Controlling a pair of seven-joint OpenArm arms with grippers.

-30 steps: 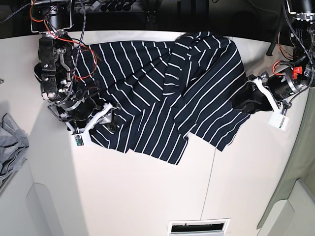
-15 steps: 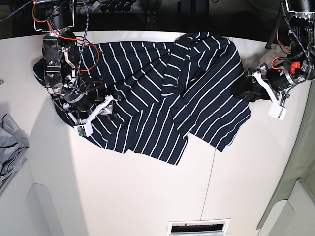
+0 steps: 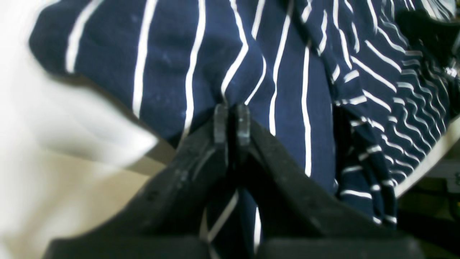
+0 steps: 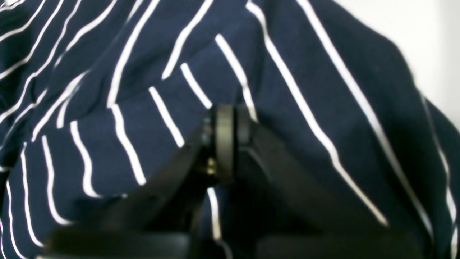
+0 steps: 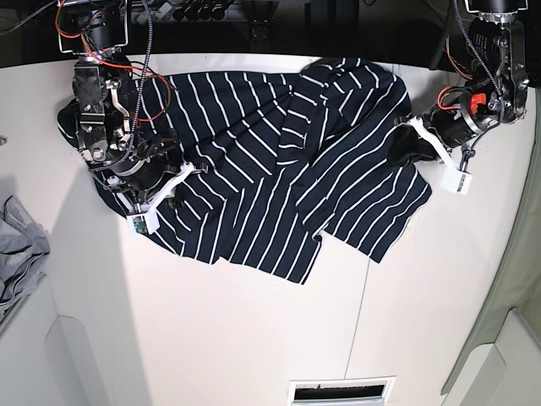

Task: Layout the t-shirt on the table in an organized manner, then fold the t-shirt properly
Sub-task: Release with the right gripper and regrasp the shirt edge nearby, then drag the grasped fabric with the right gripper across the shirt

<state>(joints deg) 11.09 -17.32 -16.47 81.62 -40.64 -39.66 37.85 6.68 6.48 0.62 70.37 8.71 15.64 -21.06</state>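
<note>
Striped t-shirt (image 5: 279, 161) edges seem pinched in closed left hand (image 3: 231, 108) and right hand (image 4: 226, 111).

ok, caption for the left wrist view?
Left hand shut on a pinch of the striped t-shirt above the white table.

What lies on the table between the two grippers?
Only the rumpled t-shirt spans from the right gripper to the left gripper, as the base view shows.
</note>
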